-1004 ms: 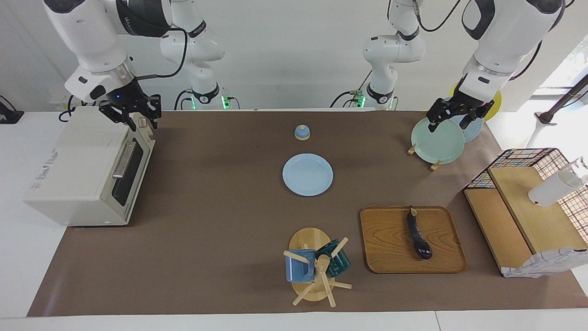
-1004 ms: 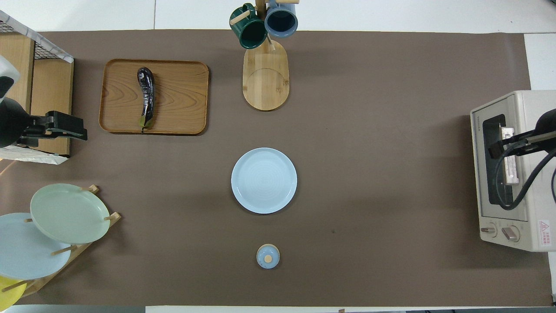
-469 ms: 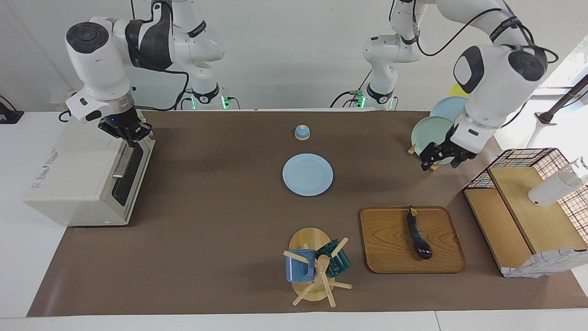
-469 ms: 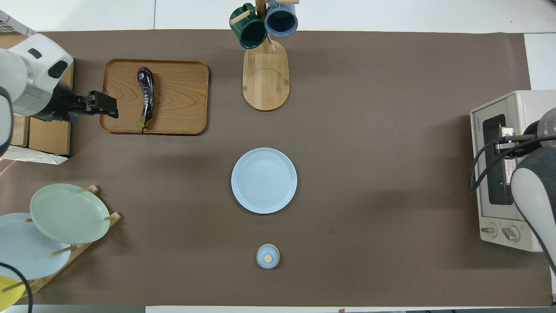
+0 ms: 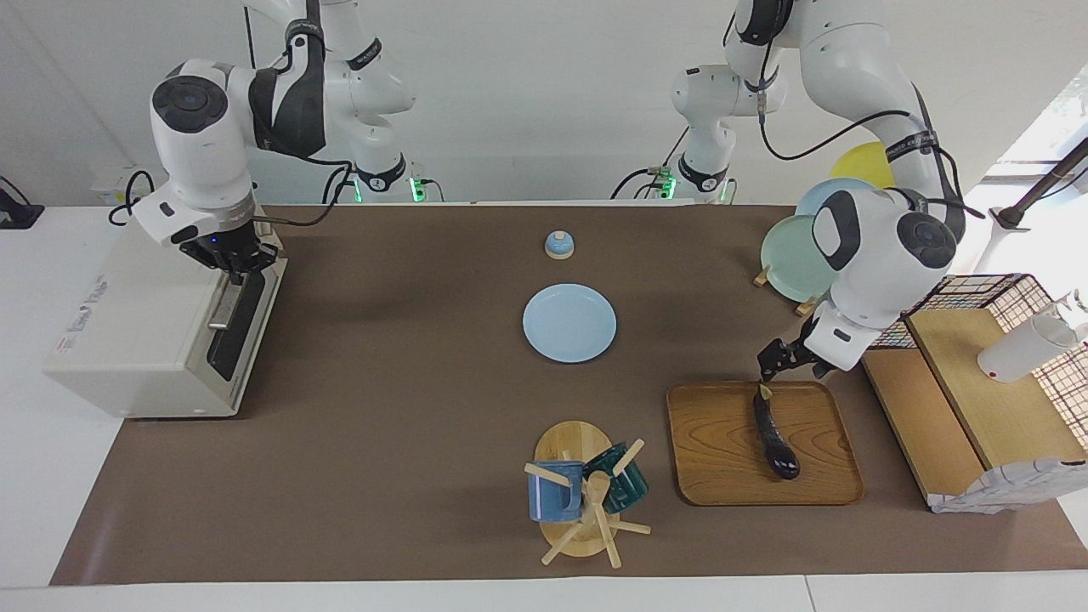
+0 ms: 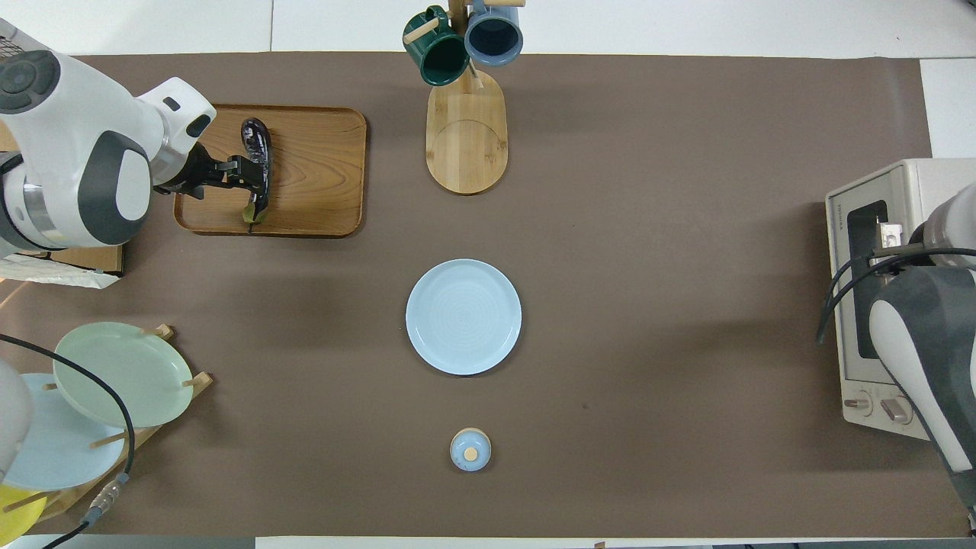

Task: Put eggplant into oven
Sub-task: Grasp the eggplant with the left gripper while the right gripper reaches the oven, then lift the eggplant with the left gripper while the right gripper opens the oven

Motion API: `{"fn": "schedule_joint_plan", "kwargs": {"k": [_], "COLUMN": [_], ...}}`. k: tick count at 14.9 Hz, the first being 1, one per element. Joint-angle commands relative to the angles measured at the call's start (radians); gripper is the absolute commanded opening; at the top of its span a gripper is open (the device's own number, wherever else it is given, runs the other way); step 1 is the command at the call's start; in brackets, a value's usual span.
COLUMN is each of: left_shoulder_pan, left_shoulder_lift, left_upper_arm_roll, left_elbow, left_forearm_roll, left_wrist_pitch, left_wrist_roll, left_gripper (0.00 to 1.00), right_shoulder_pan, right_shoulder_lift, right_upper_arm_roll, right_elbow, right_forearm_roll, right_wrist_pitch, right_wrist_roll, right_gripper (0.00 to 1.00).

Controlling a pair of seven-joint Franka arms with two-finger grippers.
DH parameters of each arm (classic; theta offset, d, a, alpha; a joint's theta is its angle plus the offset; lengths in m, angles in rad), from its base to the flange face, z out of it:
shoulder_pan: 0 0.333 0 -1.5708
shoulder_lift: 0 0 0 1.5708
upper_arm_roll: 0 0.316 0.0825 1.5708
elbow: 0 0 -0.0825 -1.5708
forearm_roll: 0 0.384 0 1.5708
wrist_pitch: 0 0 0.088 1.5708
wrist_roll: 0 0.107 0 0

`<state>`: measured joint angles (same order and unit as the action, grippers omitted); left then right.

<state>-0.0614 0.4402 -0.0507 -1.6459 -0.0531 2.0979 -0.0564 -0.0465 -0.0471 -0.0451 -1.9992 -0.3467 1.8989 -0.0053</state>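
Left fingers point(image 5: 775, 364) over eggplant point(image 5: 774, 433) stem, tray point(image 5: 722, 450) edge

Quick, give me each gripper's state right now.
Left gripper: open, over the wooden tray at the eggplant's stem end, holding nothing.
Right gripper: shut at the oven door handle.

The boxy cream-white toaster oven point(image 6: 888, 305) bears a small dark brand line below its door window and a red-and-white warning sticker point(image 6: 955, 399) beside the knobs, neither legible.
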Motion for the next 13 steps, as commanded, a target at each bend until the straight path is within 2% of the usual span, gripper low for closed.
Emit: {"fn": "schedule_joint_plan", "kwargs": {"k": [1,5,9,13], "left_shoulder_pan": [-0.021,-0.049,-0.048,-0.043], "left_shoulder_lift": [0.049,0.078,0.080,0.075], "left_upper_arm_roll": [0.008,0.009,0.011,0.011], "left_elbow": [0.023,-0.018,-0.025,-0.054], "left_forearm_roll": [0.004,0.007,0.009,0.009], "left_wrist_pitch": [0.057,0.164,0.166,0.180], "left_wrist_roll": [0.013,0.015,0.061,0.089], "left_gripper": [1.00,1.00,0.96,0.87], "right_shoulder_pan": [-0.015,-0.012,0.004,0.036], "right_shoulder_lift": [-0.007,-0.007,-0.001,0.076], "right_upper_arm_roll": [0.008,0.011,0.016,0.021], "right_elbow": [-0.029,-0.068,-0.147,-0.167], "right_forearm_roll": [-0.038,-0.035,0.041,0.106], "right_wrist_pitch": [0.023,0.057,0.169,0.271], "right_wrist_roll": [-0.045,-0.041,-0.035,-0.035], "right_gripper": [0.00,0.00,0.00,0.00]}}
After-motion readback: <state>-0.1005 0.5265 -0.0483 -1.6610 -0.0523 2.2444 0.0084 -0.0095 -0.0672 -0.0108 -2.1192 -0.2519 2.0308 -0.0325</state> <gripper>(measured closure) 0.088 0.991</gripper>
